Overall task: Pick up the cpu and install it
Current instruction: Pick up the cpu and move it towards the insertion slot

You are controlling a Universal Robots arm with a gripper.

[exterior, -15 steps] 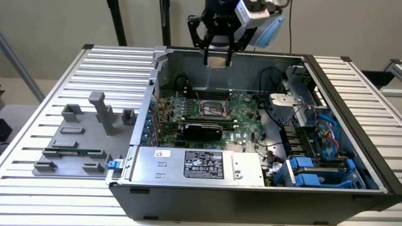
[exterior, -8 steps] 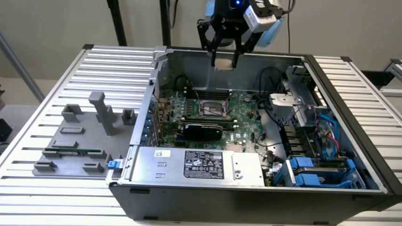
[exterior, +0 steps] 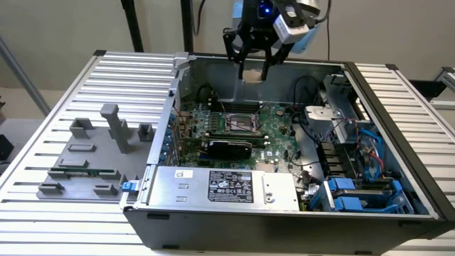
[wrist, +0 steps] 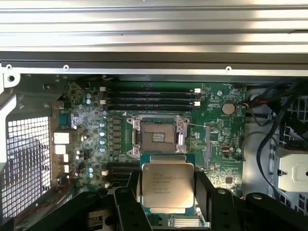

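CPU (wrist: 167,185) is held by the gripper (exterior: 253,74), clamped on 2 opposite edges, high over the motherboard (wrist: 216,125), apart from its open socket (wrist: 159,137).

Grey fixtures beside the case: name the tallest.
The narrow stepped post in the group's middle; it rises well above the squat blocks around it.

Plain beige wall (exterior: 57,26) behind; ribbed aluminium table (exterior: 64,224); black vertical poles (exterior: 132,21) at rear.
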